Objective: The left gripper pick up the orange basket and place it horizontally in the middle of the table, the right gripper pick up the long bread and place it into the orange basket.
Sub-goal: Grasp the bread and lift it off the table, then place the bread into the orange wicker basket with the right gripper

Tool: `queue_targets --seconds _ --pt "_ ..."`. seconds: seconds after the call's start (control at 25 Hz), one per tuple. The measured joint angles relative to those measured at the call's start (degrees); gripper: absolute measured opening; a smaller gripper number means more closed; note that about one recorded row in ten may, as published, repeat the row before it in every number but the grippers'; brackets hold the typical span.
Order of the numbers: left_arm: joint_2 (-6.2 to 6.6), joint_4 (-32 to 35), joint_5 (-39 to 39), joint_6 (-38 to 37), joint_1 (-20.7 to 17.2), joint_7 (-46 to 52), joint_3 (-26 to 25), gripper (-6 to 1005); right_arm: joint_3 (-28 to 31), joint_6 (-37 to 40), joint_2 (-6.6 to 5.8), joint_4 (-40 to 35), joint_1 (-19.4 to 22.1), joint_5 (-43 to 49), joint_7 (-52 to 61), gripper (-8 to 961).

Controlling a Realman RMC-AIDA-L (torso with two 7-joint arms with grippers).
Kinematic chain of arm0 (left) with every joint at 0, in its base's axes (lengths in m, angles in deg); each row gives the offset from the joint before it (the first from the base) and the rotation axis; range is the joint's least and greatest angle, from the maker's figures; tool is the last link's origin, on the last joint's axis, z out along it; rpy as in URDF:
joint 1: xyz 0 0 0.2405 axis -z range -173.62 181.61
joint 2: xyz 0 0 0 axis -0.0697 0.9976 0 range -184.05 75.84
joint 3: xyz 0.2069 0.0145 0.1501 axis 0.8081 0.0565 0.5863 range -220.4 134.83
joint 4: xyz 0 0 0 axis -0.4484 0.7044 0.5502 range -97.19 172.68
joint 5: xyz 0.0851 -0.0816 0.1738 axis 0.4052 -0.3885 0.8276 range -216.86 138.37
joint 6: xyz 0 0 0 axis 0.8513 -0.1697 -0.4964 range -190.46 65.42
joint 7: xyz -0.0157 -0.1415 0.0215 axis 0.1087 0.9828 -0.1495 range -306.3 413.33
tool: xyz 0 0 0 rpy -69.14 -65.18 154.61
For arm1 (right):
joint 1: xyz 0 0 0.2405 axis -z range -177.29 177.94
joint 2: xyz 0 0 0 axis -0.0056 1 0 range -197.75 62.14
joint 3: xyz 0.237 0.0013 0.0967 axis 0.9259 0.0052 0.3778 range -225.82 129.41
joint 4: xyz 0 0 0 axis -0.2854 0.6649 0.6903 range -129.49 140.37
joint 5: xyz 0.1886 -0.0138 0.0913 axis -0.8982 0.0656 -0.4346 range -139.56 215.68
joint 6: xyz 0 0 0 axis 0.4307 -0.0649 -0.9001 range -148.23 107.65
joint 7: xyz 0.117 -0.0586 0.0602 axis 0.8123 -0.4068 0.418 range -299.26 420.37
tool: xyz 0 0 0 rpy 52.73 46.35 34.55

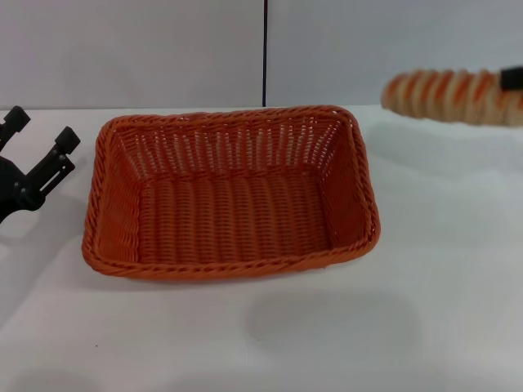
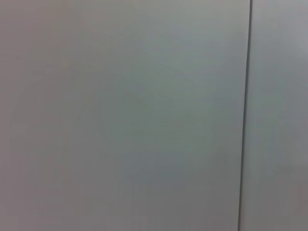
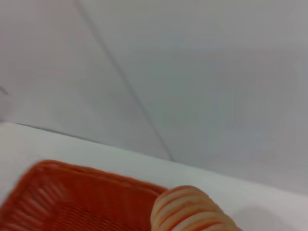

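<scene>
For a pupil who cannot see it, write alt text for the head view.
An empty orange basket sits lengthwise across the middle of a white table. At upper right, the long bread is held in the air by the right tool, barely in frame. The left tool rests open beside the basket's left end, touching nothing.

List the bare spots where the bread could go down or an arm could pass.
The orange basket is empty inside. The table is bare in front of it and to its right, below the long bread held up by the right gripper. Left of the basket is tighter: the left gripper sits there.
</scene>
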Motion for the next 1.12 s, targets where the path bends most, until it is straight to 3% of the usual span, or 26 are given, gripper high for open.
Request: queue_targets --seconds 0.12,0.28,0.48,0.52,0.56,0.72,0.92,1.12 --pt "0.0 -0.29 0.0 -0.35 0.22 0.08 0.0 813 -3.31 1.51 0.41 -4.74 -0.53 -5.98 1.54 278" --pt "-0.07 -0.35 0.0 -0.56 0.26 0.09 0.05 813 -7.59 1.36 0.62 -3.33 -1.2 -9.91 1.55 245" --pt "-0.15 -0.76 -0.01 -1.1 0.24 0.05 0.15 813 -15.74 -1.63 0.83 6.59 -3.96 -11.16 -2.02 209" --pt "-0.16 -1.06 0.0 -1.22 0.23 -0.01 0.13 813 -17.87 -4.12 0.88 11.54 -4.96 -11.13 -5.52 202" --pt "-0.16 -1.06 0.0 -1.22 0.23 -0.01 0.13 813 -17.87 -4.12 0.88 11.54 -4.96 -11.13 -5.52 195" --pt "-0.18 -1.34 -0.01 -1.48 0.25 -0.19 0.27 813 -18.52 -12.3 1.14 24.26 -6.44 -12.44 -16.96 168" --pt "-0.21 -1.45 -0.01 -2.27 0.13 -0.47 0.39 813 -18.22 -16.6 1.46 29.64 -5.35 -20.01 -28.21 216" --pt "-0.25 -2.48 -0.01 -3.19 0.35 -0.49 0.1 813 -18.15 -17.59 1.77 31.2 -3.66 -26.92 -35.25 454"
